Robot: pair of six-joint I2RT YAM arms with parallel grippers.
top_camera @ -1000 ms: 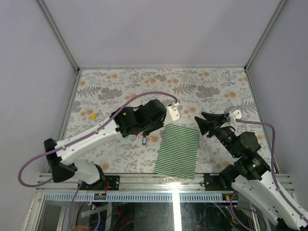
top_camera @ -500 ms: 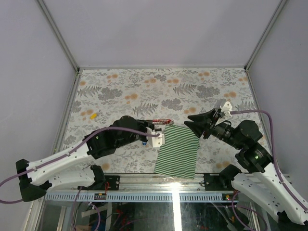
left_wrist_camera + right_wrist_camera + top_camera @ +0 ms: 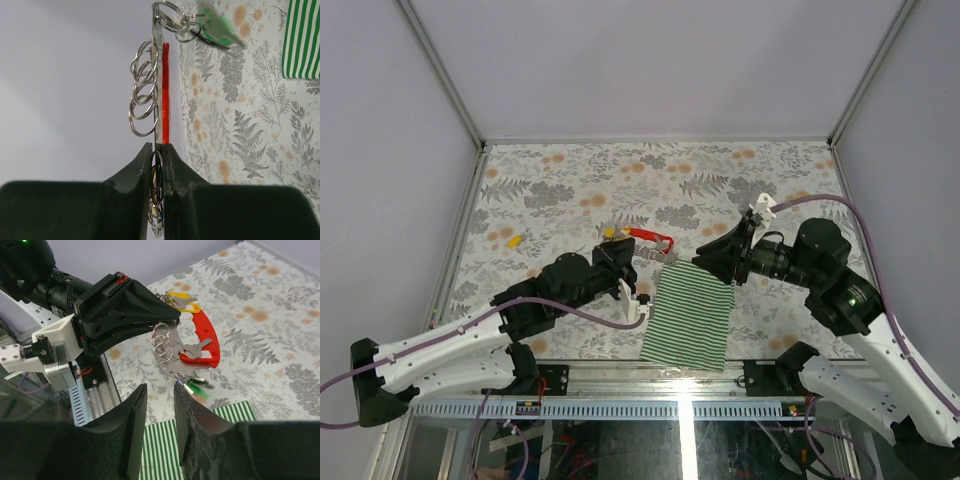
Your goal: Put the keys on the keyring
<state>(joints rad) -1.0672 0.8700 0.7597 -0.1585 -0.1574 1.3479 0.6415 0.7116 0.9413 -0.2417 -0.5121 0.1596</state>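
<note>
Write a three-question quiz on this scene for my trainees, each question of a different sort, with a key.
1. True or false: the left pincer is shut on the keyring.
2. Pick one: the green-and-white striped thing in the top view is A) a cloth, B) a bowl, C) a cup.
3. Fill in: the right pincer, with its jaws apart, holds ____.

Key: 1 true; 2 A; 3 nothing.
</note>
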